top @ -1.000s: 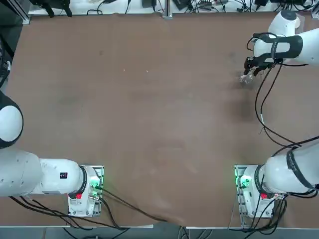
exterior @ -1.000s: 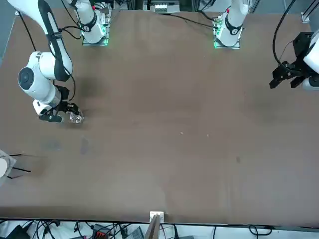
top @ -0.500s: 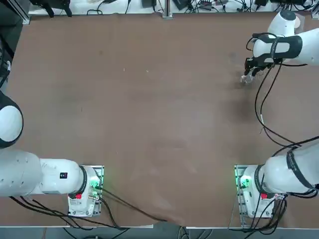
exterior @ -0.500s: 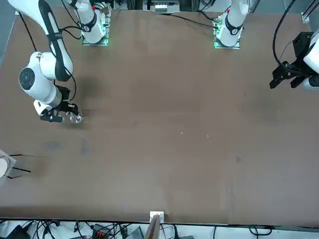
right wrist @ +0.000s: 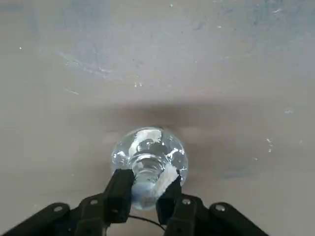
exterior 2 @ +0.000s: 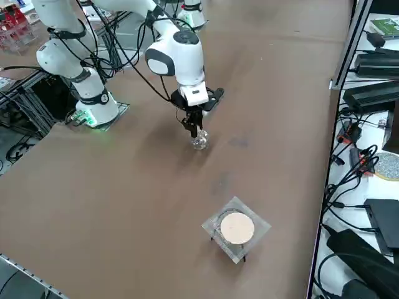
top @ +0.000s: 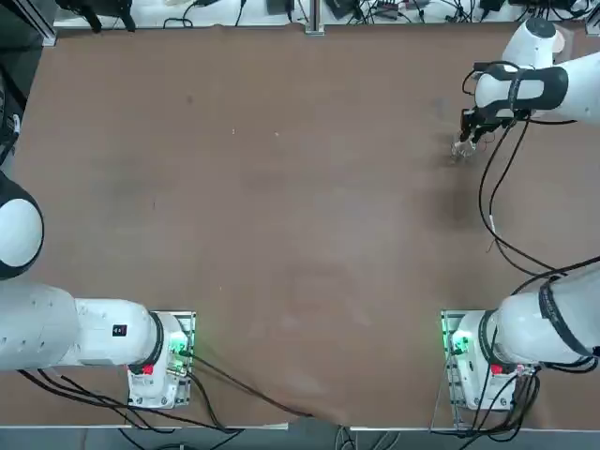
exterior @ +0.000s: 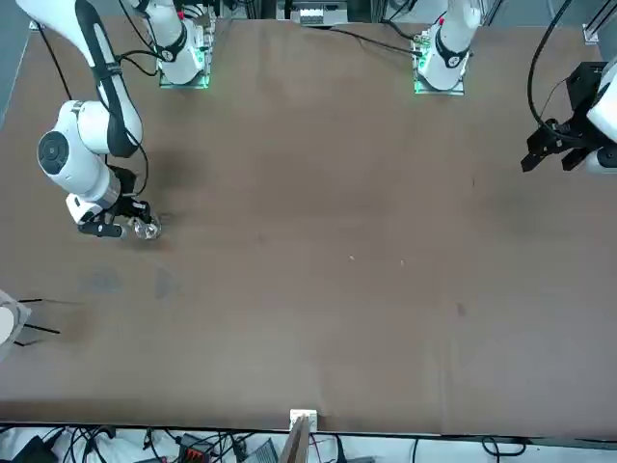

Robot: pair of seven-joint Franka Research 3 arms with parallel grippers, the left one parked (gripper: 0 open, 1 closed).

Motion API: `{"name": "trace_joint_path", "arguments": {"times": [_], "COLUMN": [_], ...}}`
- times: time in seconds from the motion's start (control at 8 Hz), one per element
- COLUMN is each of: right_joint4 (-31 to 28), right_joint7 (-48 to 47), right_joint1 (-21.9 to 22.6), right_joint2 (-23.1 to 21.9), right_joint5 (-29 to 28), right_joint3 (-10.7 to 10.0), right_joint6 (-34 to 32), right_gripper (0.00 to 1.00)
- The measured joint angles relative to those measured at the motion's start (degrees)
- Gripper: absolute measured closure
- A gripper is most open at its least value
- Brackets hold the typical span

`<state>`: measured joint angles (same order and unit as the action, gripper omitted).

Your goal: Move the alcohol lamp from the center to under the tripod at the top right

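Observation:
The alcohol lamp [right wrist: 149, 157], a small clear glass bulb, is pinched at its whitish neck by my right gripper [right wrist: 145, 189], which is shut on it. In the right side view the lamp [exterior 2: 199, 142] hangs under the gripper [exterior 2: 195, 131], close to the brown table; I cannot tell if it touches. The top view puts the lamp [top: 458, 148] and gripper [top: 465, 139] near the far right of the table. The tripod [exterior 2: 237, 228], thin dark legs under a round whitish top, stands apart from the lamp toward the table's right edge. Only part of the tripod [exterior: 8, 323] shows in the front view.
The brown table [top: 281, 206] stretches bare to the left of the lamp. Black cables [top: 492, 202] hang from the right arm over the table. Boxes and cables [exterior 2: 368, 93] line a shelf beyond the table's far edge.
The right gripper with the lamp has barely shifted, edging a little to the left in the top view. It has only just shut on the lamp.

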<state>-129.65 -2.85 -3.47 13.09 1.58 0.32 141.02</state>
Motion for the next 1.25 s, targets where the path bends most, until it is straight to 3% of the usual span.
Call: {"name": "trace_joint_path", "arguments": {"times": [0.5,0.75,1.0,1.25], "right_joint4": [4.8,8.89,14.48,24.61], "right_joint7": [0.03,0.24,0.44,0.43], "right_joint1": [-0.81,-4.82,-8.89,-12.11], "right_joint2": [-0.82,-0.15,2.94,8.91], "right_joint5": [0.0,0.01,0.02,0.01], "right_joint3": [-0.53,-0.95,-1.18,-1.22], "right_joint6": [-3.24,-4.8,-5.54,-11.41], "right_gripper": [0.71,0.71,0.71,0.71]}}
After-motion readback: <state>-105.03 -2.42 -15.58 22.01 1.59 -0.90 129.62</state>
